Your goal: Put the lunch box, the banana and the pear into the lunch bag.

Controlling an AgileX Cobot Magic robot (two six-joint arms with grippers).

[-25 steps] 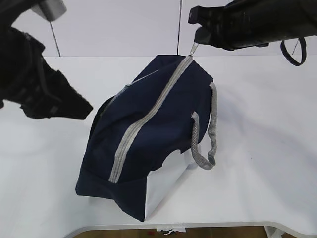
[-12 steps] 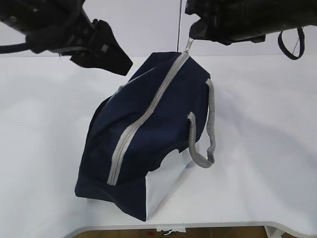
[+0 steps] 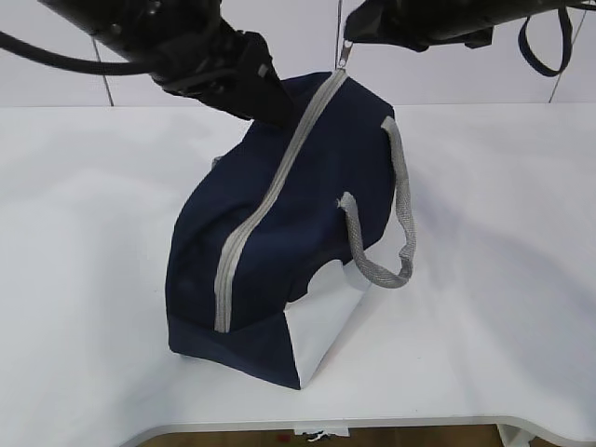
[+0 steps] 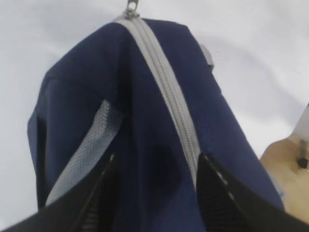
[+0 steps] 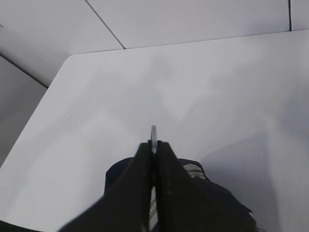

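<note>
White table; lunch bag atop

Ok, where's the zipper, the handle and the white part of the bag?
zipper [image 3: 270, 200], exterior view, middle of the grey strip.
handle [image 3: 402, 209], exterior view, right side of the loop.
white panel [image 3: 321, 326], exterior view, its centre.

Bag: boxy navy-blue fabric lunch bag fills the view, on a white table.
Zipper: grey zipper band runs along the ridge, closed, metal pull at far end.
Handle: grey webbing strap on left flank.
Gripper: left gripper, black fingers spread, straddling the bag's ridge.
</note>
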